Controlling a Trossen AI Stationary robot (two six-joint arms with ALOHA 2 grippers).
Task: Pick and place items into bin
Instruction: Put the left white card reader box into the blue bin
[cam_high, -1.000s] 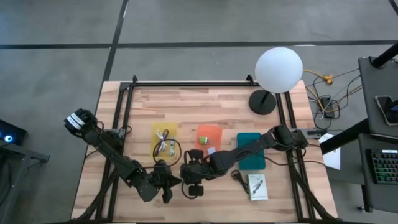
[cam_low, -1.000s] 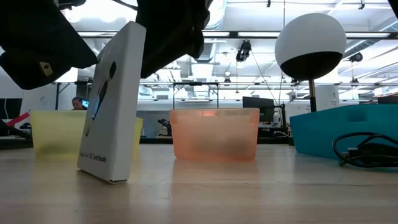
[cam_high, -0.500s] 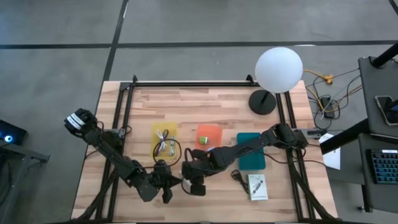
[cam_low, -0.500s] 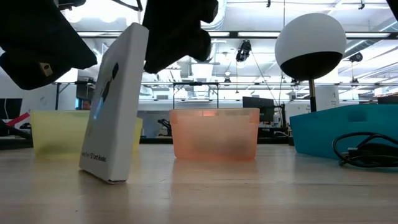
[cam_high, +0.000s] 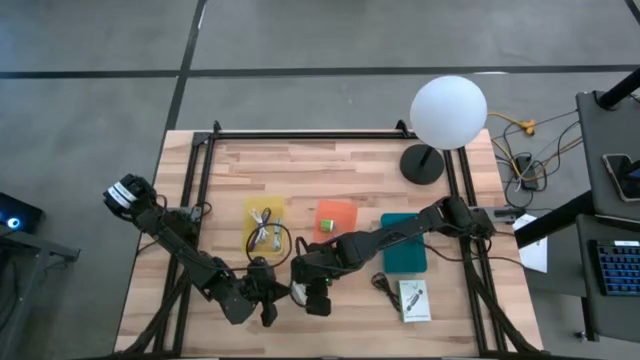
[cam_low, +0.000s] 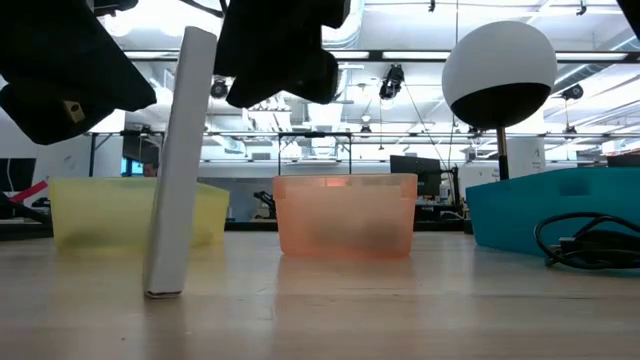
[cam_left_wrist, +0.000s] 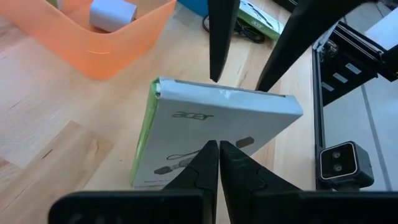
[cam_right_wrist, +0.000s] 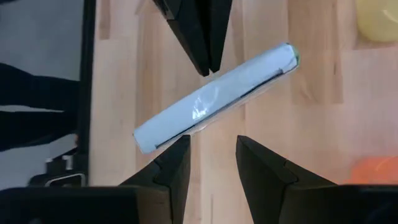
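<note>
Three bins (cam_high: 337, 215), two white packets (cam_high: 413, 299), one lamp (cam_high: 447, 112).

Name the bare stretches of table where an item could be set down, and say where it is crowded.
Bare wood lies behind the yellow bin, orange bin and teal bin, left of the lamp base. The front centre is crowded: both grippers meet around the white box.

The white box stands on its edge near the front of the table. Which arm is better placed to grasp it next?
Probably the right. The right gripper hangs part open beside the white box, both fingers on the same side of it. The left gripper is shut, its tips just beside the box.
</note>
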